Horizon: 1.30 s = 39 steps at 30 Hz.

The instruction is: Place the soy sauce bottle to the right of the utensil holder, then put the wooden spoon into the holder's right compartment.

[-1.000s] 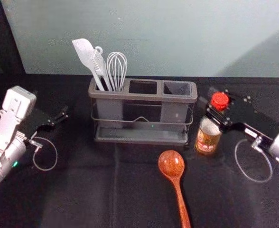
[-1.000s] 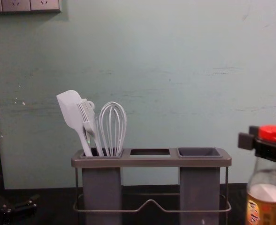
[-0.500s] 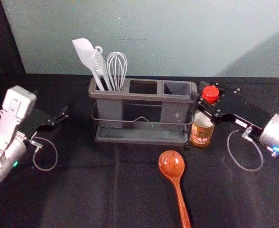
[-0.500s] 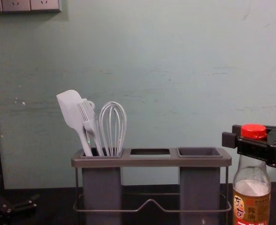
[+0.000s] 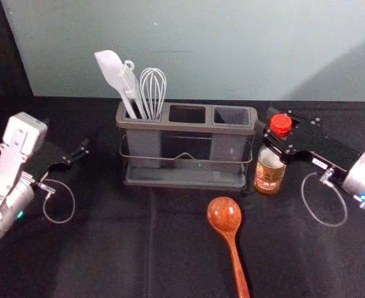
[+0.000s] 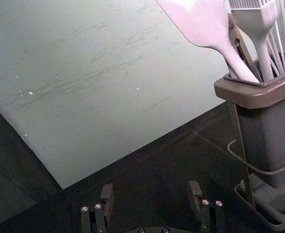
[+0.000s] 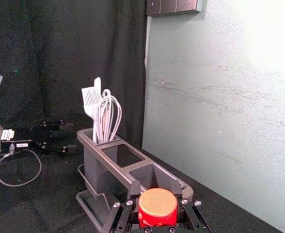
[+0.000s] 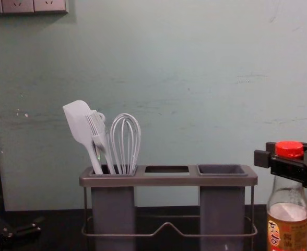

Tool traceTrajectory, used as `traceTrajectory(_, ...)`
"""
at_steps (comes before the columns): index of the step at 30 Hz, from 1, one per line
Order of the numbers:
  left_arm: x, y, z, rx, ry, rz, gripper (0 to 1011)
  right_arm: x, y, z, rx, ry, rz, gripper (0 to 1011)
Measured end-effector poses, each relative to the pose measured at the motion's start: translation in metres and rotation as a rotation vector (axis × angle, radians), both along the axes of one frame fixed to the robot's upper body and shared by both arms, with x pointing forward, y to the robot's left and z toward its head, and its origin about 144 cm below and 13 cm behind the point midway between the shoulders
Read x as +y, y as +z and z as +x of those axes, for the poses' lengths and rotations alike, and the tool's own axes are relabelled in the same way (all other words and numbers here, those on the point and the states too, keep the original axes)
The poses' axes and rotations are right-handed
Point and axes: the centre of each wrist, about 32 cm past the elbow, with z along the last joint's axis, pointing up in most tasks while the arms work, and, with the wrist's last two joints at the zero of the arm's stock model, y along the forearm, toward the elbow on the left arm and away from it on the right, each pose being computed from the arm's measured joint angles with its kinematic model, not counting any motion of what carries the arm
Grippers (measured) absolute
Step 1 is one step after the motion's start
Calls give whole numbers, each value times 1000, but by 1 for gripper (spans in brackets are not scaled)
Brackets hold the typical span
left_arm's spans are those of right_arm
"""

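My right gripper [image 5: 269, 120] is shut around the neck of the upright soy sauce bottle [image 5: 269, 173], just right of the utensil holder [image 5: 185, 126]. In the right wrist view the red bottle cap [image 7: 157, 207] sits between the fingers of my right gripper [image 7: 157, 191]. The chest view shows the bottle [image 8: 288, 228] standing a small gap away from the holder's right end. The wooden spoon [image 5: 225, 214] lies in front of the holder, bowl toward it. Parked at the left, my left gripper [image 5: 78, 154] is open; the left wrist view shows this gripper [image 6: 151, 194] with nothing between its fingers.
A white spatula [image 5: 111, 69], a brush and a whisk [image 5: 153, 90] stand in the holder's left compartment, rising above its rim. Behind the holder is a pale wall [image 5: 195, 49]. Black cloth [image 5: 108, 248] covers the table.
My right gripper and the bottle first moved left toward the holder, then shifted slightly back to the right. The left arm, holder and spoon have stayed where they were.
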Motion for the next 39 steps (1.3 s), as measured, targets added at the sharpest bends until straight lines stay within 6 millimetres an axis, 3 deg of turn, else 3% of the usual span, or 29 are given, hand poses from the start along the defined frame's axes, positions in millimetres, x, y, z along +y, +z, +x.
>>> traceTrajectory(17, 0, 0, 0, 0, 0, 0, 1005, -7, -11, -5, 8, -85, 23, 374)
traceTrajectory(39, 0, 0, 0, 0, 0, 0, 1005, -1, -34, 34, 21, -159, 120, 375)
